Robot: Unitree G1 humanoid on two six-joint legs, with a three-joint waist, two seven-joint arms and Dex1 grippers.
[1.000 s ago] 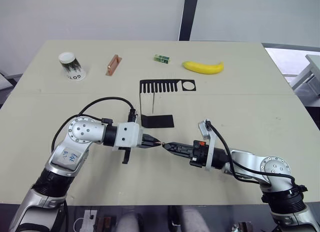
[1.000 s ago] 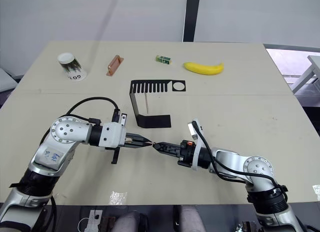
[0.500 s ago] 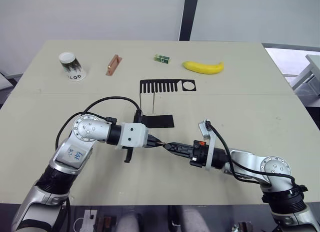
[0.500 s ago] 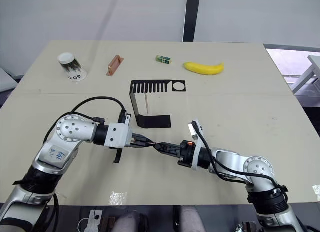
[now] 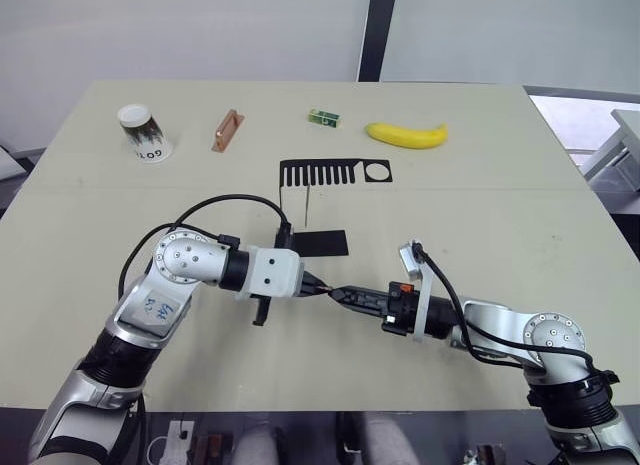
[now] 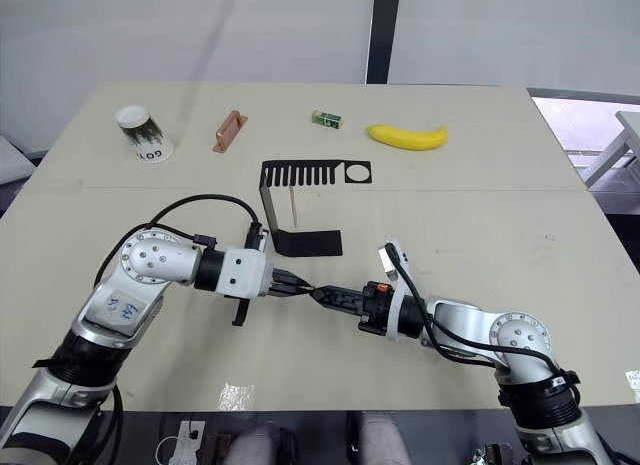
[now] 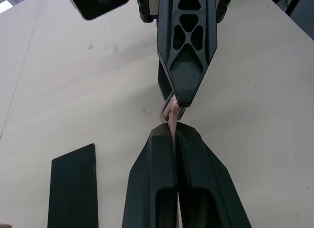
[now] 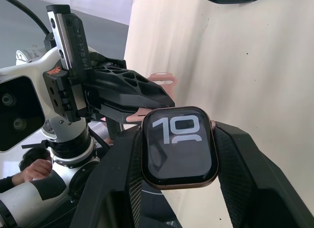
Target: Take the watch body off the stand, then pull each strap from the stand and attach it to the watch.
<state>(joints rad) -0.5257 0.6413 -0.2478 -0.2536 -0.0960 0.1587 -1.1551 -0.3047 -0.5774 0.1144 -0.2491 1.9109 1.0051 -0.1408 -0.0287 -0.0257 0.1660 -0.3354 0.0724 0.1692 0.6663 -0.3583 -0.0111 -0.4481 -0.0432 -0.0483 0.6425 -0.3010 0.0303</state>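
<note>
Salmon-pink strap pinched in my left gripper, fingers closed flat on it, lower centre of left wrist view. Right wrist view, centre: right gripper clamped on watch body, strap end meeting its edge. Eye view: grippers tip to tip at centre; stand behind, one strap hanging there. I judge first strap being attached, second left.

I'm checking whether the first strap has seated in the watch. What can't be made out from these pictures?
- The joint between strap and watch body: hidden in the left wrist view by the right gripper, in the right wrist view by the watch body itself; too small in the eye views.
- The strap's full length: covered by the left gripper's shut fingers.
- The second strap on the stand: a thin line, its hold unclear.
</note>
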